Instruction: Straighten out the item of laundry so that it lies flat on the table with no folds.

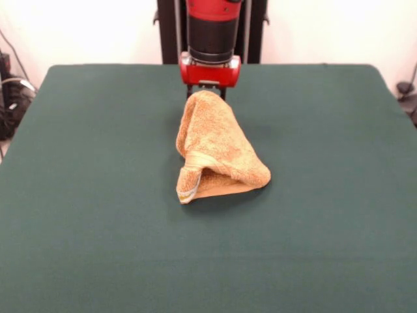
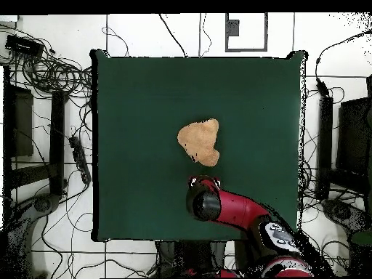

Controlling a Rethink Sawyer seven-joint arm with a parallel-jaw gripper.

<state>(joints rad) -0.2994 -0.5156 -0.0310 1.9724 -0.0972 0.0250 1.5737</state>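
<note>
- Front view: one towel (image 1: 218, 149) is lying bunched in a cone-like heap mid-table (image 1: 85, 215), its peak rising to my gripper (image 1: 210, 89); whether my fingers are gripping it, I cannot tell.
- Overhead view: the same single towel (image 2: 200, 142) is sitting near the table's (image 2: 131, 94) centre, my arm (image 2: 240, 211) reaching in beside it.

Looking straight down, you are seeing the towel (image 2: 200, 142) lying bunched in a rounded lump near the middle of the green table (image 2: 131, 94). The red arm (image 2: 232, 207) is reaching in from the bottom edge, its end sitting just beside the towel's nearer edge.
</note>
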